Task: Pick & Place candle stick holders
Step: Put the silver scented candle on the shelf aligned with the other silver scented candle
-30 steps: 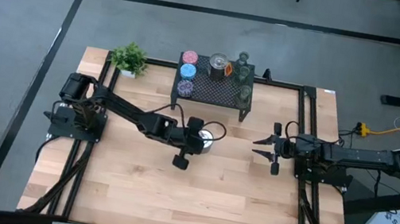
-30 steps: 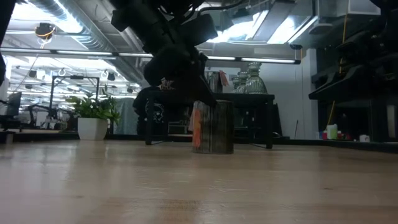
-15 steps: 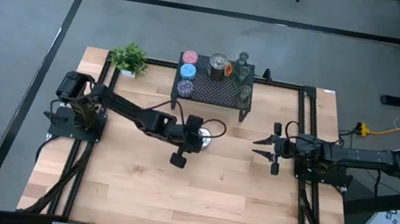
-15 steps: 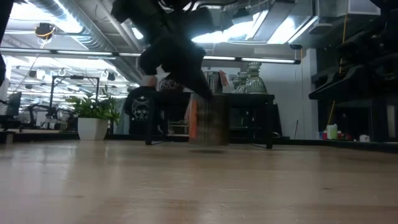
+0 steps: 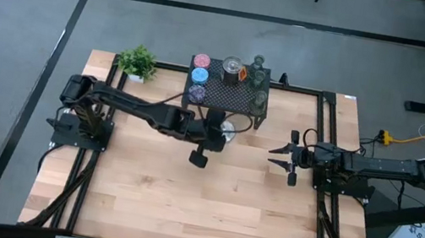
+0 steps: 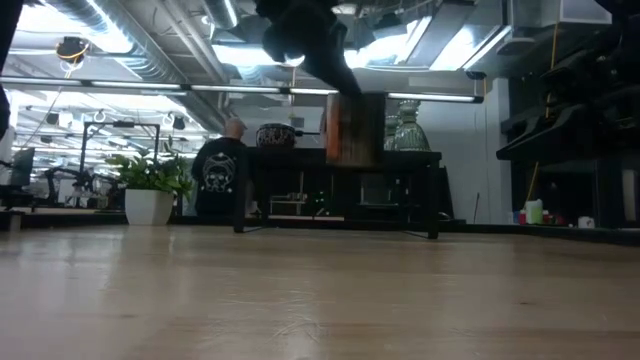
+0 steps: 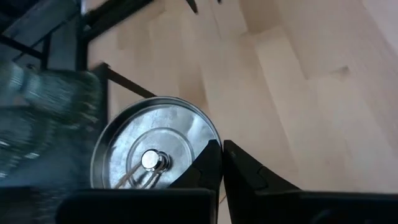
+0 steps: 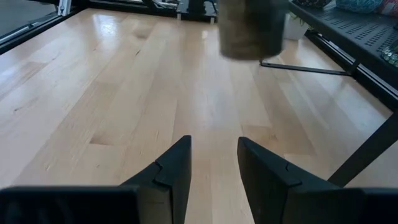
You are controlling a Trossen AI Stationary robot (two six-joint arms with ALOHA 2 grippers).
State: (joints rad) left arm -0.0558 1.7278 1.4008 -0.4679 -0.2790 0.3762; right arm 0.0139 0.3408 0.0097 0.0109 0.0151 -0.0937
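Left tool (image 7: 221, 163) clamping airborne silver holder (image 6: 355, 128)

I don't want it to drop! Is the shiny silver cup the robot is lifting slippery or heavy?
Probably a bit slippery: the silver-and-orange holder looks like smooth metal, and the left gripper pinches only its thin rim. It's likely light, being hollow. Hanging above the table by one edge, it might tilt.

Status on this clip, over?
Left gripper shut on silver holder, airborne by stand. Right gripper open, waiting at table's right. Nothing in the way.
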